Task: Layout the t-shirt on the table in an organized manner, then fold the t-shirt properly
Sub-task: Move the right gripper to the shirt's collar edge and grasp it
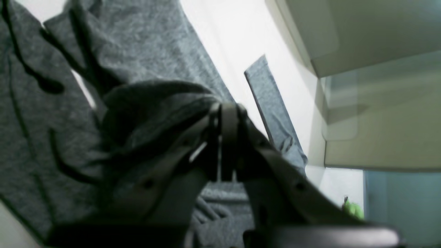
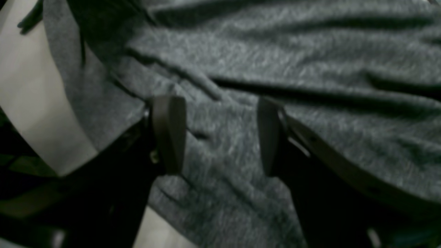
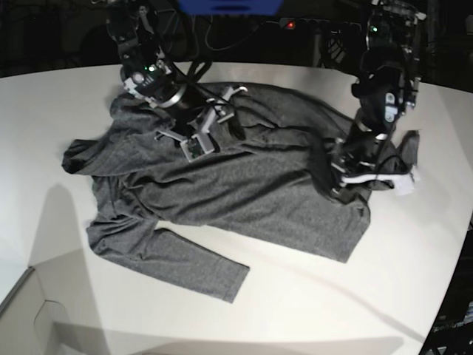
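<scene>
Across the white tabletop (image 3: 295,310) the t-shirt (image 3: 244,200) is lying spread and wrinkled, one long sleeve trailing toward the near edge. On its far-right side I am seeing my left pincer (image 1: 225,110) pinching a bunched fold of the grey cloth. My right pincer (image 2: 218,134) is hovering with jaws apart over the fabric, gripping nothing.

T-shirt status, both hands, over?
Left hand shut, pinching a bunched fold of the t-shirt. Right hand open over the cloth, holding nothing. Shirt spread on the table but wrinkled, not folded. Nothing in the way.
</scene>
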`<state>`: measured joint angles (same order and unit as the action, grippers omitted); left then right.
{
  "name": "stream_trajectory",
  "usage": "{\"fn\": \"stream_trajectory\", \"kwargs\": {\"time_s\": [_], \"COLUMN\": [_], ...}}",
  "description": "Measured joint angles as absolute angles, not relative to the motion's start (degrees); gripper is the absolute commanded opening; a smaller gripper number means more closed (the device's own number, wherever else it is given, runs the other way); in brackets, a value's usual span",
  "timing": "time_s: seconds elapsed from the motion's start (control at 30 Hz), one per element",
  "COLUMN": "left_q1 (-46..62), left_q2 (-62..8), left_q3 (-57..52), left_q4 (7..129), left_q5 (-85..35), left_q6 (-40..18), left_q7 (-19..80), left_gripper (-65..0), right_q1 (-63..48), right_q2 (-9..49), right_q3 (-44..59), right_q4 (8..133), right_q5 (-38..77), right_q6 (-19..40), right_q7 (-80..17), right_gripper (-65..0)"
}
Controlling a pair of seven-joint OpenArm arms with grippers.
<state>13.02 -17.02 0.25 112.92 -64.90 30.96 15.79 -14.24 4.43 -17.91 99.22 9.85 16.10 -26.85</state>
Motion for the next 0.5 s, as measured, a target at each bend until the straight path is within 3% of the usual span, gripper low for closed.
{"fn": "stream_trajectory", "kwargs": {"time_s": [0.2, 0.5], "left_q1": [19.1, 23.2], "left_q2": [-19.3, -20.7], "left_q3": [-5.0, -5.9], "left_q4": [112.9, 113.3], "left_q5": [-72.5, -72.9], "left_q6": [30.8, 30.7], "left_q7": [15.9, 15.6], "left_gripper": [-64.8, -64.8], "right_q1": [-14.2, -14.2], "right_q2": [4.6, 5.5], "right_q3": [-15.6, -14.7], "right_q4": [99.2, 98.4], "right_q5": [9.9, 9.8], "right_q6": [16.1, 16.1], "right_q7": [-26.9, -27.0], "right_gripper": [-31.5, -31.5]}}
